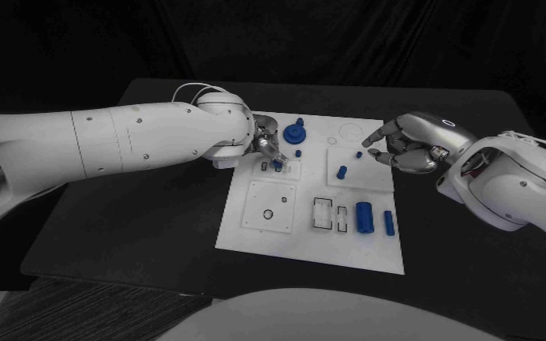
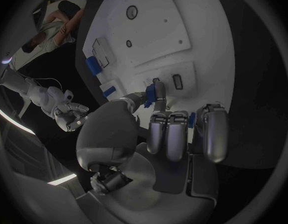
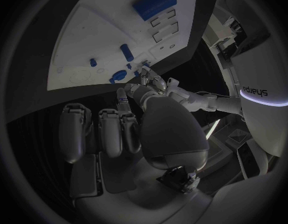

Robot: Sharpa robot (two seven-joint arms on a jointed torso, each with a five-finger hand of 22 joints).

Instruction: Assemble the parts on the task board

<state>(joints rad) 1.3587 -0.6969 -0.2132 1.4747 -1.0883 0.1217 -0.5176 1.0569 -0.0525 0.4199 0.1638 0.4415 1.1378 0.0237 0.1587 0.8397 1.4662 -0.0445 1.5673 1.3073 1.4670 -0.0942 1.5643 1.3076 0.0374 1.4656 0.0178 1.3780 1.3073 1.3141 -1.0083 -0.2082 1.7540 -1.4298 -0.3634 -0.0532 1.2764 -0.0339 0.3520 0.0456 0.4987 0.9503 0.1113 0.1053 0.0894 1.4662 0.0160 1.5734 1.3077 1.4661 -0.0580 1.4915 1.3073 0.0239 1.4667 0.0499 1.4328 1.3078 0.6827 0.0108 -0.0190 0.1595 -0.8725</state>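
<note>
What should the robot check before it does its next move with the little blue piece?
1. Left robot hand pinches a small blue part: ok.
2. That part is over the task board, near the small slots: ok.
3. Part lined up with a slot: cannot tell.
4. Right robot hand holds nothing, fingers curled: ok.
5. Right robot hand is away from the left one's working spot: ok.
6. Big blue cylinder lies out of the way: ok.

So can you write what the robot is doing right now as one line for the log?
left hand: pinches small blue part over task board | right hand: holds nothing, beside board | stage: placing part
</note>
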